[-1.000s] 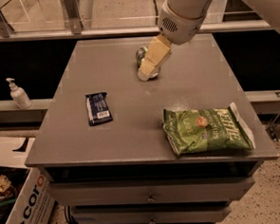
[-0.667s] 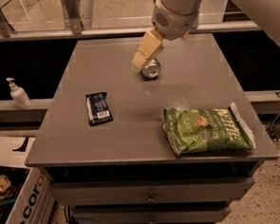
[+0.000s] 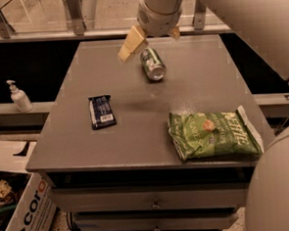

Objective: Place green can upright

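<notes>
The green can lies on its side at the back middle of the grey table, its silver end facing the front. My gripper hangs above and just behind the can, not touching it. It is open and empty. One tan finger shows to the left of the can and the other finger to its right. The white arm reaches in from the upper right.
A green chip bag lies flat at the table's front right. A dark snack bar lies at the left middle. A soap bottle stands on a ledge to the left. A cardboard box sits on the floor at the lower left.
The gripper has moved back off the can, with its fingers spread wider. The can, partly covered before, now lies in full view on its side.
</notes>
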Controlling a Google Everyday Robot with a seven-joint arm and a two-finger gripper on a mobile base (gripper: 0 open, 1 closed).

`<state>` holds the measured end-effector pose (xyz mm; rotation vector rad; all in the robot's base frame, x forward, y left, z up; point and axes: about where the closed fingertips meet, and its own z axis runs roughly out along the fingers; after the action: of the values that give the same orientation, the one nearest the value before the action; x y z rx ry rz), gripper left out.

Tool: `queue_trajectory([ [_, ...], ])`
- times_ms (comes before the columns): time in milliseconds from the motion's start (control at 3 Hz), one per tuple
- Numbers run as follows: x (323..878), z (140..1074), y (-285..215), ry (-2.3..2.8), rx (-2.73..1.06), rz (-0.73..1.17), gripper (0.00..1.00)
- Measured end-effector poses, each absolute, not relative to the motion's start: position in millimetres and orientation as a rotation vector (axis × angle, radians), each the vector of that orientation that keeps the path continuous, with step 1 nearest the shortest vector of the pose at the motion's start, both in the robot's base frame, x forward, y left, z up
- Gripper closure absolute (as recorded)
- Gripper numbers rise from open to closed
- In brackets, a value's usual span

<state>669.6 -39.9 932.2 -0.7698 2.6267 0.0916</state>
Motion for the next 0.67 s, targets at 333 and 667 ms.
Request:
queue_trajectory([
  [333, 691.6, 925.3, -25.4, 2.631, -0.679, 0.040, 0.00],
  [667, 715.7, 914.6, -18.8, 2.654, -0.572, -0.016, 0.00],
])
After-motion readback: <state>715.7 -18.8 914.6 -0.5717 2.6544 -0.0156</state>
